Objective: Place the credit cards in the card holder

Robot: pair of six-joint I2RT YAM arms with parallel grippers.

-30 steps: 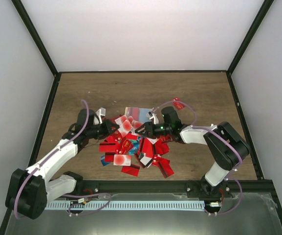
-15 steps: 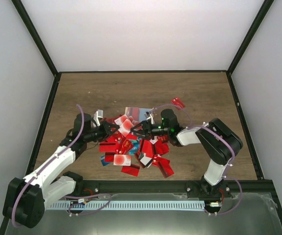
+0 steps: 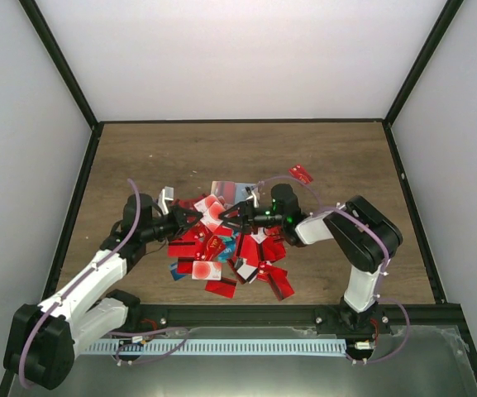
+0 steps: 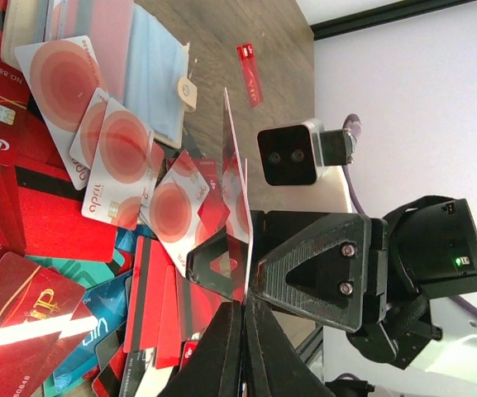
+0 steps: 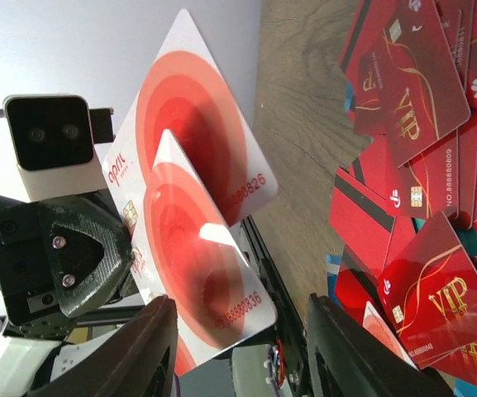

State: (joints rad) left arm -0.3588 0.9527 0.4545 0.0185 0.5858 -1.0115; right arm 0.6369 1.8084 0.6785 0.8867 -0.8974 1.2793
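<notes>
The left gripper (image 3: 193, 218) is pressed together on two white credit cards (image 5: 209, 145) with red blots. They stick forward out of its fingertips toward the right gripper (image 3: 229, 217). The pair is slightly fanned, edge-on to the left wrist camera and face-on to the right one. Its long axis seems to run from one gripper to the other.

The right gripper's fingers (image 5: 151, 351) stand apart on either side of the lower card's corner. I cannot tell whether they press on it.

Below and nearer the arm bases lies the pile (image 3: 221, 252) of mostly red cards. The light-blue card holder (image 4: 16, 25) lies flat at its far edge, partly out of frame. One red card (image 3: 302, 174) lies well apart. The table (image 3: 155, 157) is brown wood grain, with white walls (image 3: 238, 58) around it.
</notes>
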